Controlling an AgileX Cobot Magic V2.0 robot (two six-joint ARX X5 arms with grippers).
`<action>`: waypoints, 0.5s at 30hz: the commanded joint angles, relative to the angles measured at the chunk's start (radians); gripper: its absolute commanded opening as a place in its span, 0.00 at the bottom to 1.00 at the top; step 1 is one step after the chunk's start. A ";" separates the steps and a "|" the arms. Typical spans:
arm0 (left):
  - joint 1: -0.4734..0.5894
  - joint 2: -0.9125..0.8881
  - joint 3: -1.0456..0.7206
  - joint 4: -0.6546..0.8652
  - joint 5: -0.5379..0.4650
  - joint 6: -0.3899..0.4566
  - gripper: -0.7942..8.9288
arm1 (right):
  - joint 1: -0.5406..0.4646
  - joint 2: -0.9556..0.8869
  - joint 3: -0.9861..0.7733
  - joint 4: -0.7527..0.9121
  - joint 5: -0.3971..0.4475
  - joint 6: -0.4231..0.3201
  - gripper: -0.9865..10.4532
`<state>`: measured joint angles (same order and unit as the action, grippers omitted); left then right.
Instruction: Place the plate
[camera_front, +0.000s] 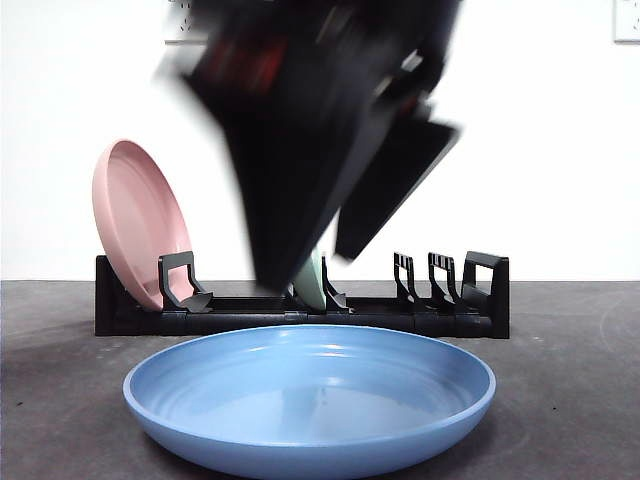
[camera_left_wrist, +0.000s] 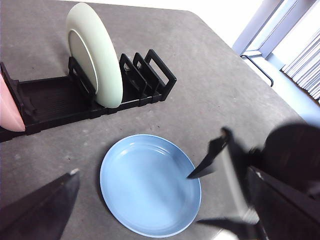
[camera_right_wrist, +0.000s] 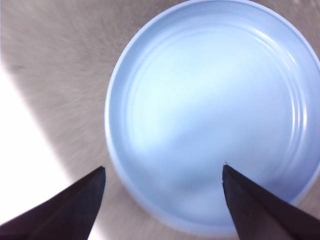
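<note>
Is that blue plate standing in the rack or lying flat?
Lying flat on the table, in front of the rack: the blue plate faces up, empty.

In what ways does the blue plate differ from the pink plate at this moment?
The blue plate lies flat on the table, while the pink plate stands on edge in the black rack. The blue plate is in front of the rack, free of it; the pink plate sits at one end of it. The right tool hangs open above the blue plate; nothing is near the pink one. Both are round and plain.

plate (camera_front: 310, 400) flat before rack (camera_front: 300, 310), two plates (camera_left_wrist: 95, 55) upright in rack
</note>
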<state>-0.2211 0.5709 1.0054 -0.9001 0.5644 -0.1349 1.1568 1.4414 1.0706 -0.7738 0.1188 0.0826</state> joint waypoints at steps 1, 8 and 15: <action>-0.003 0.018 0.020 0.010 0.004 0.030 0.63 | -0.087 -0.092 0.019 -0.042 -0.113 -0.011 0.41; -0.004 0.069 0.020 0.009 0.004 0.021 0.62 | -0.354 -0.282 0.019 -0.073 -0.344 -0.016 0.41; -0.010 0.185 0.023 0.035 -0.013 -0.005 0.62 | -0.627 -0.430 0.013 -0.118 -0.533 -0.050 0.41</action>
<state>-0.2260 0.7380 1.0065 -0.8795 0.5526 -0.1276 0.5400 1.0061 1.0706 -0.8894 -0.4068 0.0559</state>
